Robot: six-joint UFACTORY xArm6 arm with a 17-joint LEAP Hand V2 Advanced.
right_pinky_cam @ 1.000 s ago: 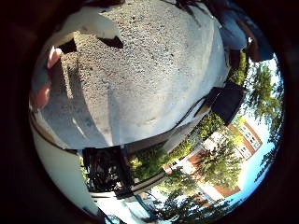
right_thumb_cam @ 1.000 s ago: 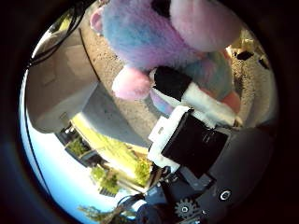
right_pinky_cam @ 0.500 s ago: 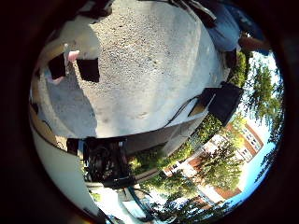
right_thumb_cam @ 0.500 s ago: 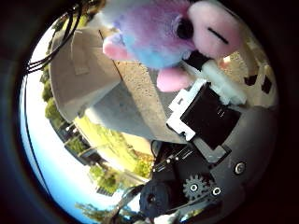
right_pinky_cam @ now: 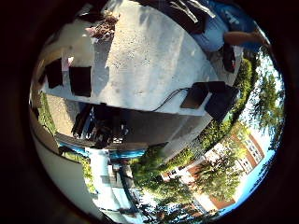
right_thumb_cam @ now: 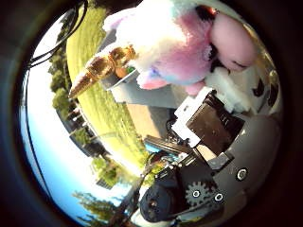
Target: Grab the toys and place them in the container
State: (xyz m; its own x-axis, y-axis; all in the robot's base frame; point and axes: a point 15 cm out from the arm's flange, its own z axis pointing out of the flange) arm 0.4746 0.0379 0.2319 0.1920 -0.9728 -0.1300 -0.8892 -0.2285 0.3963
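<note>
A plush unicorn toy [right_thumb_cam: 175, 43], pink, blue and white with a golden horn [right_thumb_cam: 99, 68], fills much of the right thumb side palm view, close to the palm. My right hand [right_thumb_cam: 213, 123] is curled on it, with a white and black finger [right_thumb_cam: 230, 90] pressed against its pink side. The toy hangs in the hand well above the ground. The right little finger side palm view shows a brown spotted toy near the top and the hand's black fingertips at the left. I cannot tell which thing is the container.
The right little finger side palm view shows a pale tabletop below, with a black case [right_pinky_cam: 220, 98] at its edge and dark equipment [right_pinky_cam: 98, 126]. A lawn [right_thumb_cam: 104, 104] and trees lie beyond.
Both views have swung as the hand turned and rose with the plush toy still in it. The tabletop looks smaller and farther. The toy's golden horn has come into view.
</note>
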